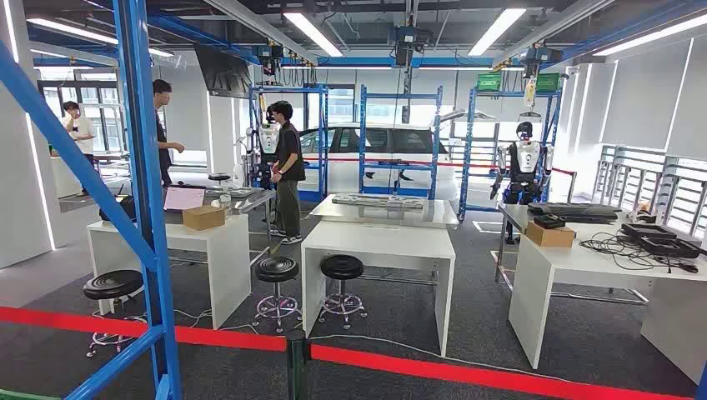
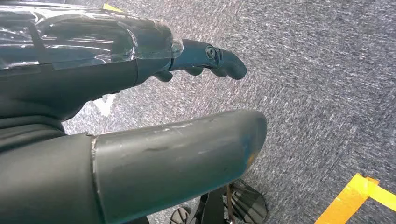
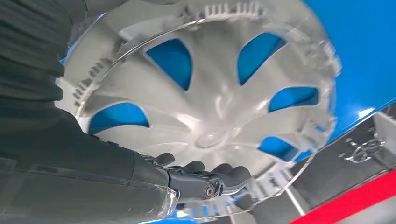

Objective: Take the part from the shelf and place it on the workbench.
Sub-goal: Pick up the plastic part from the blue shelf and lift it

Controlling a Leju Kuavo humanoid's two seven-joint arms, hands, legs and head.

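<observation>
Silver-grey plastic, spoked, with blue showing through the openings: a wheel cover (image 3: 205, 93) lying right against the right hand (image 3: 140, 182) in the right wrist view. Dark fingers (image 3: 219, 179) curled over the cover's rim at its near edge, gripping it, the grey thumb side mostly out of view at the top edge. Blue surface (image 3: 359, 46) just beyond the cover, on the far side from the hand; a red strip (image 3: 359, 200) off past the fingertips.

Grey speckled carpet (image 2: 317, 70) under the left hand (image 2: 140, 116) in the left wrist view. Thick grey thumb (image 2: 187, 158) stretched out straight, dark fingers (image 2: 219, 58) bent slightly and apart from the thumb, nothing between them. Yellow floor tape (image 2: 355, 196) beyond the thumb tip, well apart from it.

Ahead in the head view: a white workbench (image 1: 379, 242) past a red barrier tape (image 1: 467, 371), two black stools (image 1: 342, 271) beside it, a blue shelf post (image 1: 142, 183) close at the left. A person in black (image 1: 288, 167) standing behind the bench; another humanoid robot (image 1: 525, 167) further back to the right.
</observation>
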